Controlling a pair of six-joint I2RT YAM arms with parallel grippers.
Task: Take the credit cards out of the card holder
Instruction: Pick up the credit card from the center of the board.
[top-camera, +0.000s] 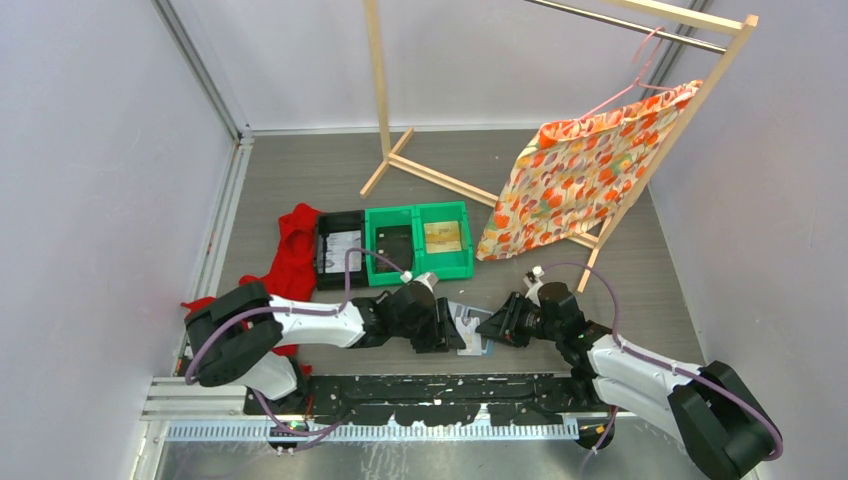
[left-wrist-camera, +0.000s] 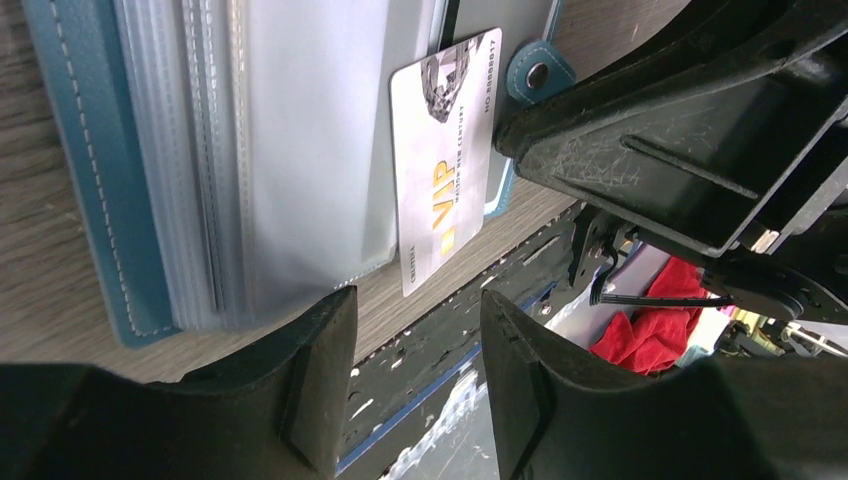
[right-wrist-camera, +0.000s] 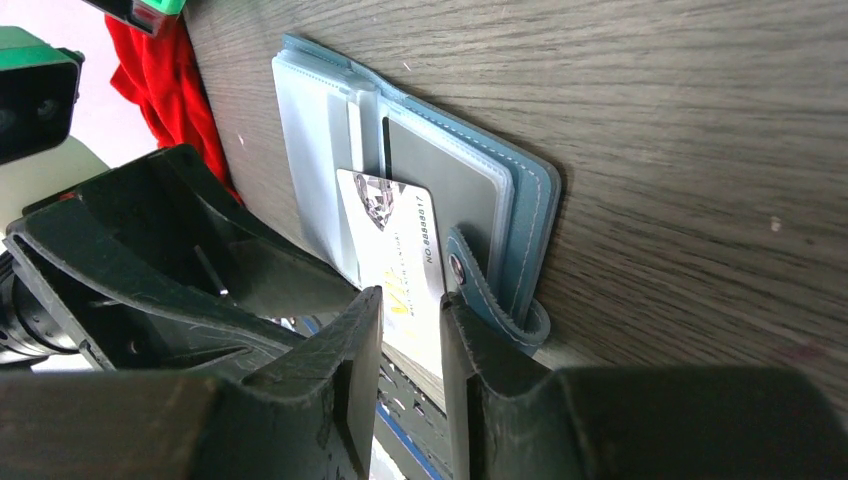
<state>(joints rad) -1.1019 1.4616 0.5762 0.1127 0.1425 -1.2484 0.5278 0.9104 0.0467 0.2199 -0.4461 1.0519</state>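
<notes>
Black plastic fingers (left-wrist-camera: 320, 385) of the left gripper (left-wrist-camera: 418, 310) are filling the bottom of the left wrist view, standing well apart and gripping nothing. Just beyond them the small slate-blue, pale-stitched folding card holder (left-wrist-camera: 90, 190) is lying open and flat on the grey wood-grain table (left-wrist-camera: 25, 230), near its front edge and between the two grippers. A thin, whitish, rectangular plastic card (left-wrist-camera: 445, 160) with gold "VIP" lettering is sticking partway out of the clear, glossy plastic sleeves (left-wrist-camera: 290, 150). Its long axis is running parallel with the holder's stitched side edge, and its free end is pointing toward the table's front edge. A flat greyish card (right-wrist-camera: 440, 190) is sitting inside a pocket alongside, lying the same way and only partly showing. The rounded closure tab (right-wrist-camera: 485, 295), bearing a small metal snap, is curling up just beside the whitish card.

The right gripper (right-wrist-camera: 410, 305) is showing a narrow gap between its fingers, through which the whitish card's free end is appearing. The fingers are hiding that end's corners, but they are not pinching the card. A crumpled red cloth (right-wrist-camera: 165, 80) is being cut off by the frame.
</notes>
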